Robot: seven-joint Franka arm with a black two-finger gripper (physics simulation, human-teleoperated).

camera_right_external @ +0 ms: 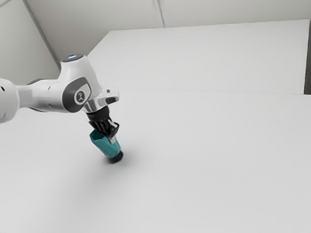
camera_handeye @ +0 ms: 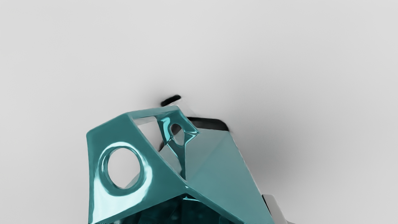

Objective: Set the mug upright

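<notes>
Mug (camera_right_external: 105,144) tilted against the pincer (camera_right_external: 112,137), its spread unclear.

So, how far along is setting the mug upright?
Looks done: the tool is at the mug. In hand: the mug leans, its black base low by the table; whether it is firmly held, I can't tell. Left: standing it straight, then presumably moving the tool clear.

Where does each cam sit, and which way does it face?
Exterior: at the arm's side, looking down across the table; arm enters from the view's left, gripper at the tilted mug.
Wrist: on the arm's end, looking down at mug and table; a pale bit of gripper at the bottom edge.
Shared: mug, table, gripper.
</notes>
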